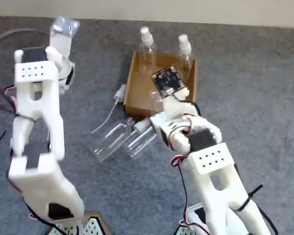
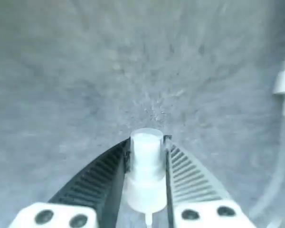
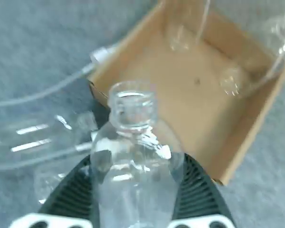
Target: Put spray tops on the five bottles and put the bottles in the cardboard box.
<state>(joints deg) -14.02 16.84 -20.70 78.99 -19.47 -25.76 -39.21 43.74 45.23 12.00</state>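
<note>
The left gripper (image 2: 147, 141) was clenched on a white top (image 2: 146, 173) over the grey carpet (image 2: 85, 71), well apart from the box (image 1: 132, 85). The right gripper (image 3: 136, 160) grasped an open bottle (image 3: 131, 111) by its body, just at the box's near edge. Two capped bottles (image 1: 147, 46) stood at the far side of the box. Beside it, two more bottles (image 1: 108, 141) lay on their sides, with a loose top (image 1: 120, 93) and its tube near them.
</note>
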